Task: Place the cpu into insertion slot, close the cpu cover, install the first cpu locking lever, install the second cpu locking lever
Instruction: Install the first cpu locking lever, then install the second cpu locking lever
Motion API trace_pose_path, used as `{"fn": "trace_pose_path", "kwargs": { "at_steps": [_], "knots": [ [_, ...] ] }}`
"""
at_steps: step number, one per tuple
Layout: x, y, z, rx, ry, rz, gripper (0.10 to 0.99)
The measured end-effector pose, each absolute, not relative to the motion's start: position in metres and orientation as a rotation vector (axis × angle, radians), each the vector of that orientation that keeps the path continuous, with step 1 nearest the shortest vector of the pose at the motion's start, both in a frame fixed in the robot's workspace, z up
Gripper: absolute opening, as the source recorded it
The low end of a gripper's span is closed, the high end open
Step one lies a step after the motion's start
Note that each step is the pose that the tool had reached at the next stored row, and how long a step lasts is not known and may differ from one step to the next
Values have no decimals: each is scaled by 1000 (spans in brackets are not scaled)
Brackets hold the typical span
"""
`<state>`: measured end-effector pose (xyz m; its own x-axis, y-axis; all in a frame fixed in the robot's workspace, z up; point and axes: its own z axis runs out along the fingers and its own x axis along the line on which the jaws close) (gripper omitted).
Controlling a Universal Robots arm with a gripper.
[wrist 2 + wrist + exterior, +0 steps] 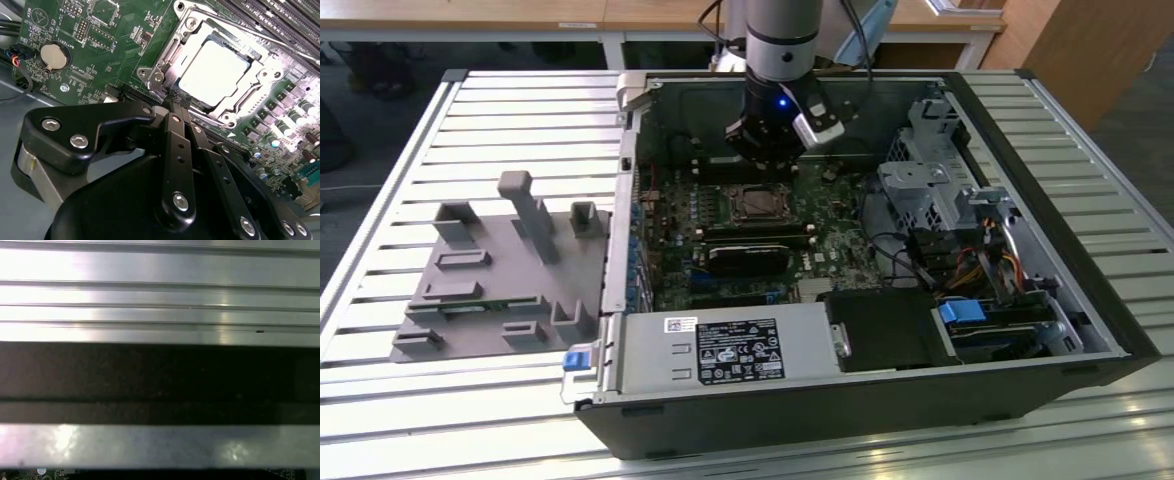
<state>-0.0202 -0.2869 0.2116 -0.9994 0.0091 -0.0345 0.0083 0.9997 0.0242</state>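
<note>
Down inside the open computer case [1067,300] on the slatted table [520,110], with the gripper [765,172] hanging from the arm [782,40] over the green motherboard [834,215]. In the exterior view, at 12 o'clock from the cpu [757,203], just beside it. In the second wrist view, clenched: the gripper [176,100] with its fingers [175,150] drawn together to a single tip, nothing visible pinched between them, the tip right at the edge of the cpu cover [165,62]; cannot tell whether touching it or just above. Lying flat in the socket, the cpu [215,70], its bright silvery top showing through the open window of the cpu cover, which lies down around it. Cannot tell how the locking levers stand. Near the socket on the board, a round coin battery [54,55]. In the exterior view, at 6 o'clock from the cpu, a black block [747,255], and further along the same line the power supply box [720,350] at the case's near edge. At 9 o'clock from the case, well apart from the gripper, a grey fixture plate [494,290] with upright posts. In the first wrist view, bright metal slats [160,270] and a dark band [160,370] across them.
</note>
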Motion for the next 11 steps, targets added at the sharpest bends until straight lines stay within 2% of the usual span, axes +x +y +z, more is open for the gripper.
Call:
{"fn": "trace_pose_path", "kwargs": {
  "at_steps": [11],
  "knots": [
    [-20, -292, 212, 14, 3107, 37, 106]
  ]
}}
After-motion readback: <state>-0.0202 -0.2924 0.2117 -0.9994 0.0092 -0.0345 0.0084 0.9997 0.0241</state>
